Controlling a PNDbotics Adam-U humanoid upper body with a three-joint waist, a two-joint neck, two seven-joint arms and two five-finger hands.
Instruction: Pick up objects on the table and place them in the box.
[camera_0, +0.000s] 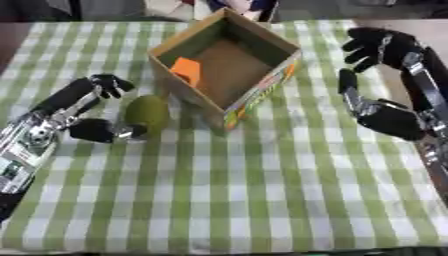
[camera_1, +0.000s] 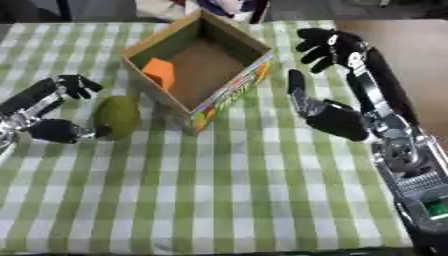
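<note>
Green-and-white checked tablecloth (camera_0: 262, 200): spread over most of the table.

Open brown cardboard box (camera_0: 229, 65): set at the far centre, turned corner-on, printed panel on its near right side.

Right hand (camera_1: 337, 117): held right of the box, fingers spread and relaxed, nothing grasped.

Left hand (camera_0: 87, 112): at the left, open, thumb touching the olive-green round fruit (camera_0: 147, 114).

Fruit: just left of the box's near corner.

Orange block (camera_0: 186, 70): lodged inside the box against its left wall.
</note>
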